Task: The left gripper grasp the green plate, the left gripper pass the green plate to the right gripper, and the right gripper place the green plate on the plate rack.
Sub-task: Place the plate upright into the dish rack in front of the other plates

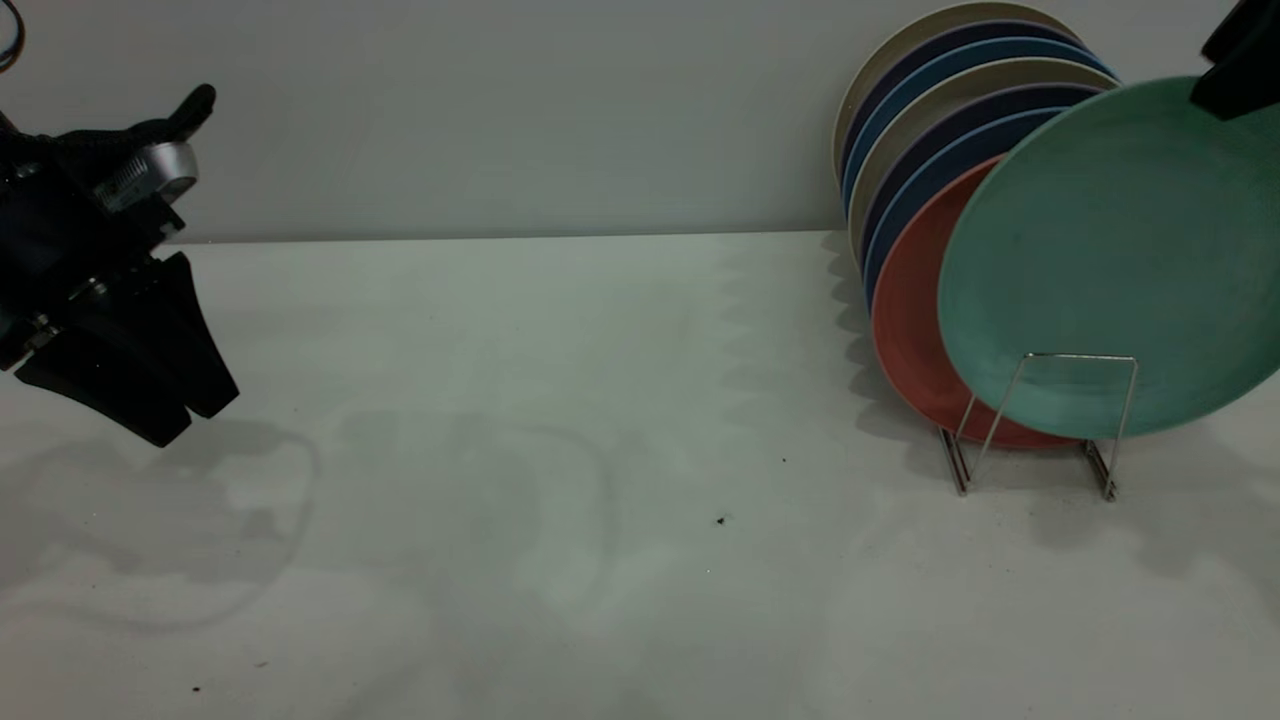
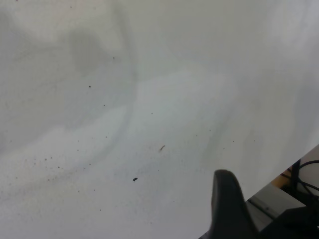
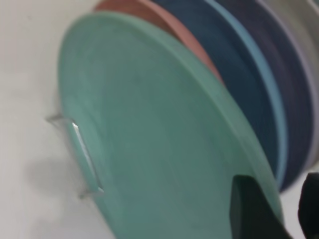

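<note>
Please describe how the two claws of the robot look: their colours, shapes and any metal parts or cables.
The left claw is black, with two tapering pointed fingers, a small ribbed silver metal part above them and a thin cable at the frame's top corner. Of the right claw only a plain black piece shows.

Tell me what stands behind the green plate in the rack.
Right behind the green plate stands a salmon-pink plate, then blue, dark navy and beige plates in a row. The green plate covers most of each; only their left edges show above the wire rack.

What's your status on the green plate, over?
Right gripper part open at green plate's edge, plate in plate rack beside pink plate. Left gripper off left, empty.
</note>
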Available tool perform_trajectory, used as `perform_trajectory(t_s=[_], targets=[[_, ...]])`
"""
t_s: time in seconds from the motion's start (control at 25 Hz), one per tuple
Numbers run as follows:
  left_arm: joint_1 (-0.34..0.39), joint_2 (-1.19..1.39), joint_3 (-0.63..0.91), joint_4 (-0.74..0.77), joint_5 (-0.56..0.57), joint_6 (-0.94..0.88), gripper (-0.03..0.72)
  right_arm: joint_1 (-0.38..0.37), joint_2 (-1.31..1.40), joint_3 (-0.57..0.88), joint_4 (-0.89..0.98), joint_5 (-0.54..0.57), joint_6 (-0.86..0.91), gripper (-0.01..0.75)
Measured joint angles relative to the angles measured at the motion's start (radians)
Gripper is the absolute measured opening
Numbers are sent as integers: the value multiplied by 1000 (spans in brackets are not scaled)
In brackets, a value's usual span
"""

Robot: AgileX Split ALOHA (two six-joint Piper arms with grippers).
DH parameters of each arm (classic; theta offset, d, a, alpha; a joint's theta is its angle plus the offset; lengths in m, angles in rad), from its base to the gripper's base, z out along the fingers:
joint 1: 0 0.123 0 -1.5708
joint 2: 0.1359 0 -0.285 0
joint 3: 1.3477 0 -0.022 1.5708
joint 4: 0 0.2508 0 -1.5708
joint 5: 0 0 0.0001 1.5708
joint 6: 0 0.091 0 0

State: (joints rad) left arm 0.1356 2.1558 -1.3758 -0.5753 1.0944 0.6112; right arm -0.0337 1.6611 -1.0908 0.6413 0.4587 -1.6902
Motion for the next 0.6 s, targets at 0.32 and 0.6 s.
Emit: perform_trajectory(t_s=[0.32, 0.6], targets=[[0, 0, 0, 0, -18, -4, 454, 0, 13, -1, 166, 121, -41, 257], [0, -7, -50, 158, -64, -64, 454, 0, -12, -1, 276, 224, 392, 257]])
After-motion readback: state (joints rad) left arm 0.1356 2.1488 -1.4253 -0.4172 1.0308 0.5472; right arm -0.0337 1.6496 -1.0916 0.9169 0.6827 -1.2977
